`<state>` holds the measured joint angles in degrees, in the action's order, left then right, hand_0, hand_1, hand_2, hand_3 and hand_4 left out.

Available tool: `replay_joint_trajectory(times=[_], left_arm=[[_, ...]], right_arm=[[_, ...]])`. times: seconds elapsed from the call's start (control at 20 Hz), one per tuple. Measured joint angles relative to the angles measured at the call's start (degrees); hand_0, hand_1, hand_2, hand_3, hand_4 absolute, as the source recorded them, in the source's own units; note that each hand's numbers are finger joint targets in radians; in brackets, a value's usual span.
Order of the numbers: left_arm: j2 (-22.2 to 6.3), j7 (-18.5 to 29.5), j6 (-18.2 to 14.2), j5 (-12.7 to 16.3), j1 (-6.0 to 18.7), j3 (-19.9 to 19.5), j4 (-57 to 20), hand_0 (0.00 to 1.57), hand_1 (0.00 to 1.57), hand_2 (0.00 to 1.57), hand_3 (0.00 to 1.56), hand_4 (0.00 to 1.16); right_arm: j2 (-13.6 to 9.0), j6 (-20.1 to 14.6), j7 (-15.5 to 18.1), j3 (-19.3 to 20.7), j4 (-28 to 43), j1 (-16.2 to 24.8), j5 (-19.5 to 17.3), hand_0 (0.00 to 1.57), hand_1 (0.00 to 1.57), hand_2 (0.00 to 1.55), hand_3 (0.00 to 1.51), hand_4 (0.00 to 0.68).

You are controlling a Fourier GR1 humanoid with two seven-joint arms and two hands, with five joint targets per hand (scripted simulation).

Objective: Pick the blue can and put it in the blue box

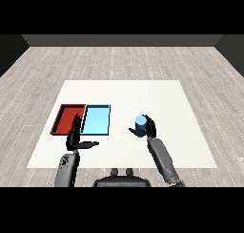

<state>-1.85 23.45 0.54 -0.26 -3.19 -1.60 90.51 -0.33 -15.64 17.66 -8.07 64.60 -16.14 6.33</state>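
The blue can [140,124] stands upright right of the table's middle, with my right hand [148,128] curled round it from the right and behind. The light blue tray [96,119] lies to the left of the can, with a stretch of bare table between them. My left hand [75,136] is raised at the near left with straight fingers and its thumb out to the right, holding nothing. Its fingers overlap the near edges of the two trays in view.
The red tray [66,119] lies directly left of the light blue tray, touching it. The white table [157,96] stretches far behind and to the right of the can. Its near edge runs under my forearms.
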Motion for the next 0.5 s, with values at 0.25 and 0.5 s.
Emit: replay_joint_trajectory(times=[0.25, 0.5], left_arm=[[0.38, 0.48, -0.25, -1.37, 2.09, 1.09, -2.64, 0.00, 0.00, 0.00, 0.00, 0.00], [0.92, -1.49, -1.02, -0.37, 3.40, 4.67, -2.74, 0.00, 0.00, 0.00, 0.00, 0.00]], right_arm=[[0.02, -0.94, 0.66, -2.33, 3.61, 0.98, -0.81, 1.46, 1.46, 1.49, 1.39, 0.525], [0.23, -1.89, -0.36, -4.70, 6.38, -0.70, -0.35, 1.45, 1.45, 1.47, 1.35, 0.539]])
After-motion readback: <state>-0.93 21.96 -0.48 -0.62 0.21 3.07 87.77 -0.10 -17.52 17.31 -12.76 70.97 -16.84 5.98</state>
